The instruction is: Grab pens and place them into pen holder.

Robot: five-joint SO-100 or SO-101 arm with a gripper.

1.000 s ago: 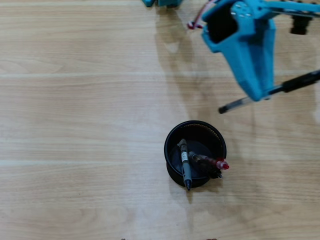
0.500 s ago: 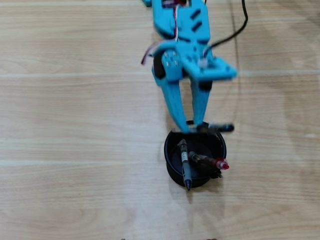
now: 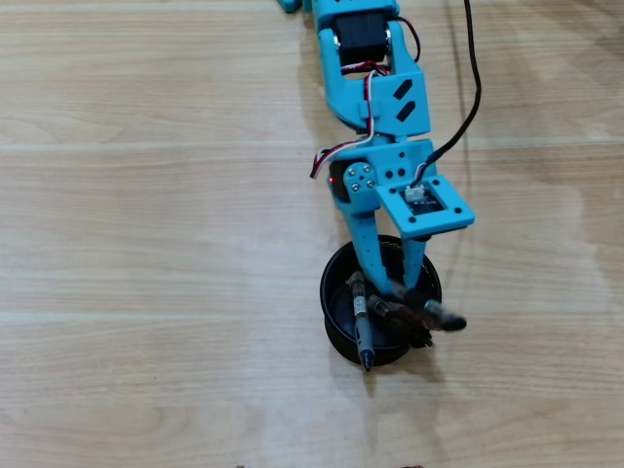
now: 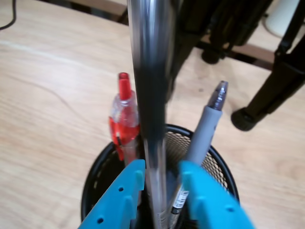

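Clamped between the two blue fingers of the gripper (image 4: 162, 179): a clear pen with a dark core (image 4: 151, 95), running almost straight up the middle of the wrist view, its lower end already down inside the rim of the pen holder (image 4: 95, 176). Held that steeply, by judgement, so that on release it drops into the cup instead of tipping across the rim. In the overhead view, same gripper (image 3: 395, 292) reaching down from the far edge of the table, poised right over the pen holder (image 3: 336, 336), with the held pen's dark end (image 3: 444, 316) poking out past the cup's right rim. Already in the cup: a red and clear pen (image 4: 123, 119) leaning at the left of the wrist view, and a grey pen (image 4: 206, 124) leaning to the right, tip up; both propped on the mesh wall. Grey pen (image 3: 361, 327) also plain from above, slanting toward the near rim; red one mostly hidden there by the fingers. A fourth pen, a black one, in the cup beside the red one. Underneath, a pale wood-grain table (image 3: 146, 244), bare around the cup. Beyond the cup in the wrist view, dark stand legs (image 4: 267, 81) on the table top.
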